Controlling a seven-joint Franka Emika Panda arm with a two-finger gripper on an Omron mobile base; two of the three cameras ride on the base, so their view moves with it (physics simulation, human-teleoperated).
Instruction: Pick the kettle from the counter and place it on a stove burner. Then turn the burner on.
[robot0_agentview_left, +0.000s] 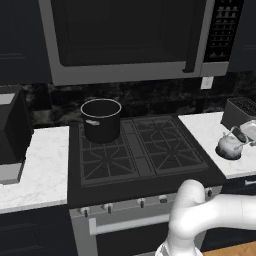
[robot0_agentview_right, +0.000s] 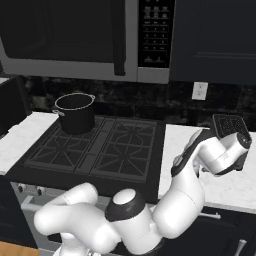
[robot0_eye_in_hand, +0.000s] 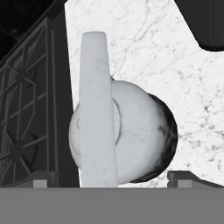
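Kitchen counter (robot0_agentview_left: 210, 131), right of your cooktop (robot0_agentview_left: 140, 150): one kettle (robot0_agentview_left: 230, 145).
Your gripper (robot0_eye_in_hand: 112, 178) hangs directly over the kettle, jaws spread wide, a fingertip (robot0_eye_in_hand: 41, 180) on each side of its arched handle (robot0_eye_in_hand: 97, 109), nothing gripped; black pot (robot0_agentview_left: 101, 120) on the rear-left burner.

A black pot (robot0_agentview_left: 101, 120) stood on the back-left burner (robot0_agentview_left: 102, 132) of the black cooktop (robot0_agentview_left: 140, 150). To the cooktop's right, the kettle (robot0_agentview_left: 231, 145) sat on the white marble counter (robot0_agentview_left: 210, 132), with a dark toaster (robot0_agentview_left: 240, 113) just behind it. A microwave (robot0_agentview_left: 130, 37) hung above the cooktop.
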